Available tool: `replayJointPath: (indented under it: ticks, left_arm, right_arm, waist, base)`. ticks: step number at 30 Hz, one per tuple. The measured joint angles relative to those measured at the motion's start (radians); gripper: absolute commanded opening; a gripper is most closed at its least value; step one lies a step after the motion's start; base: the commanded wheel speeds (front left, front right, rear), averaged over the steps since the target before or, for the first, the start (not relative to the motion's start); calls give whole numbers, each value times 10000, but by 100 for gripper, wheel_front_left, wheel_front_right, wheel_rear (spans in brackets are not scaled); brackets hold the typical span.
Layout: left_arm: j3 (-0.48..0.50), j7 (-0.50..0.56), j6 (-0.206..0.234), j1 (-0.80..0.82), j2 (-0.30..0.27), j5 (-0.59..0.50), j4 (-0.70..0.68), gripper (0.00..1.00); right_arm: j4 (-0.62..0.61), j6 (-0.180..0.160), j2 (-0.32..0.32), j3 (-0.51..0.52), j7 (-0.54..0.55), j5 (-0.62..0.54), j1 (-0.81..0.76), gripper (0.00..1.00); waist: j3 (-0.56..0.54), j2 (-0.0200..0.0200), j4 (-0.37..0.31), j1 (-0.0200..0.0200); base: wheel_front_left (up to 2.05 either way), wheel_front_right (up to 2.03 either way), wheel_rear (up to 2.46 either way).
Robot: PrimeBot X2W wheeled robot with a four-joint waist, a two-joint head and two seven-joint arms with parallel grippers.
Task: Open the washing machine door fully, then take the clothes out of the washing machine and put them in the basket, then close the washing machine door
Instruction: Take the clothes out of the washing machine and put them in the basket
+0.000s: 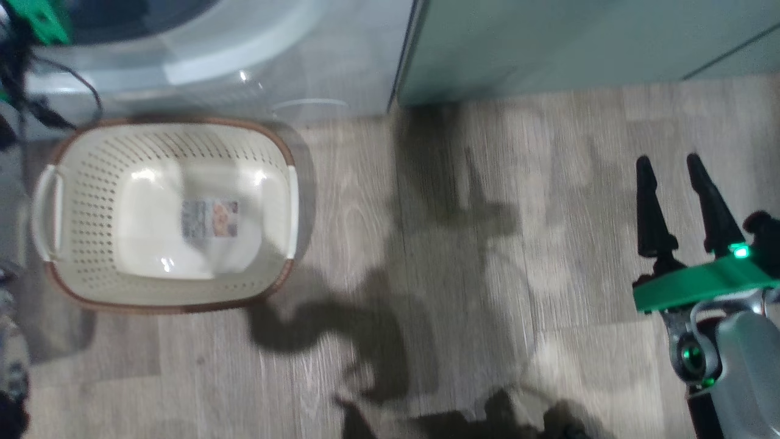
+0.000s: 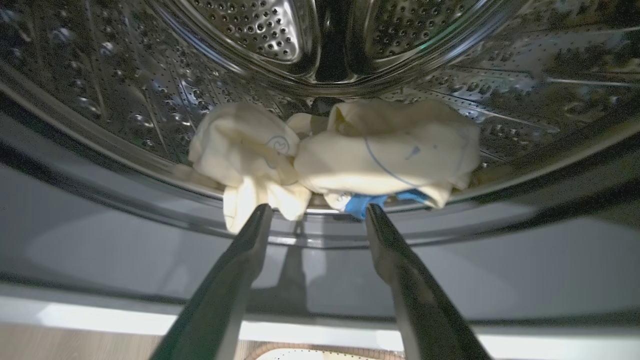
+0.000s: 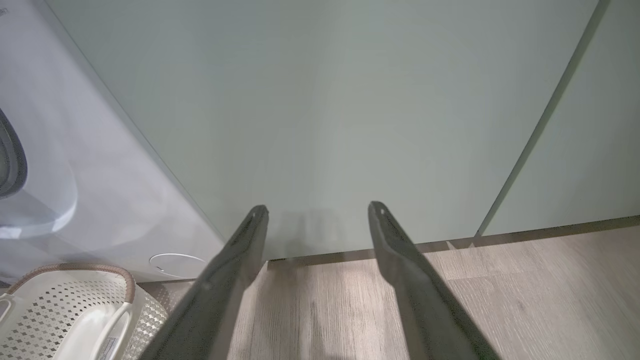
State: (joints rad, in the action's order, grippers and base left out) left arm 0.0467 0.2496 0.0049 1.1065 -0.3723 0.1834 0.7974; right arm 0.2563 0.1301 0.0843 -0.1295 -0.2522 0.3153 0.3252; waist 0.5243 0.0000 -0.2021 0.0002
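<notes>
**pale wood-look floor, open drum: limp cream laundry at the lip**

the grey-brown wood-look plank floor (image 1: 463,244) runs up to flat sage-green cabinet fronts (image 3: 325,100) and the white front-loading washing machine (image 1: 341,67). on the floor just in front of the machine stands the small rectangular cream plastic basket (image 1: 73,183) with its perforated sides and brown rim, holding nothing but its label sticker.

the soft, pale cream-yellow clothes (image 2: 385,150) lie bunched low at the front of the perforated steel drum (image 2: 100,110). one flap and a bright blue patch (image 2: 362,204) hang at the lip.

the left gripper (image 2: 317,212) points into the drum, its two long dark fingers spread wide, the tips right at the hanging edge and closed on nothing. the right gripper (image 1: 669,161) hangs over bare floor, fingers apart too.

the bundle looks light, limp and not at all fragile. it will likely sag and trail when lifted. the thick bunched middle seems the best place to pinch, since a thin flap could slide out or leave the other piece behind.
</notes>
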Motion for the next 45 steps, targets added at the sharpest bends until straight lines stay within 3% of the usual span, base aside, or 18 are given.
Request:
replayJointPath:
  ticks: [7, 17, 38, 39, 40, 41, 42, 45]
  left_arm:
    - [104, 660, 497, 1353, -481, -79, 27, 100]
    - [56, 1367, 1220, 2076, -867, -343, 174, 100]
    - [-8, 2165, 1114, 2336, -1258, -130, -119, 100]
    - [-33, 2159, 1114, 2345, -1256, -128, -90, 80]
    - [-61, 2151, 1114, 2363, -1256, -128, -52, 49]
    - [-105, 2113, 1110, 2374, -1256, -128, -21, 8]
    - [-136, 2067, 1039, 2381, -1256, -125, 21, 0]
    - [-150, 1937, 936, 2412, -1250, 75, 148, 0]
  right_arm:
    - [-113, 0, -142, -33, 0, 13, 561, 100]
    - [-171, 0, -203, -33, 0, 13, 920, 100]
    - [-270, 0, -207, -155, -2, 12, 1355, 100]
    - [-270, 0, -205, -157, -2, 12, 1351, 100]
    - [-267, 0, -203, -157, -2, 12, 1347, 100]
    - [-267, 0, -203, -155, -2, 12, 1347, 100]
    - [-267, 0, -203, -155, -2, 12, 1347, 100]
    - [-267, 0, -203, -144, -2, 12, 1347, 100]
  waist:
    - [1048, 0, -242, -1]
    - [1760, 0, -338, -1]
    - [2392, 0, -316, -2]
    - [2428, 0, -323, -2]
    - [2457, 0, -327, -2]
    - [2481, 0, -330, -2]
    - [2497, 0, -334, -2]
    - [2511, 0, -333, -2]
  base:
    - [0, 0, 0]
    - [0, 0, 0]
    - [0, 0, 0]
    - [0, 0, 0]
    - [0, 0, 0]
    - [0, 0, 0]
    - [0, 0, 0]
    - [0, 0, 0]
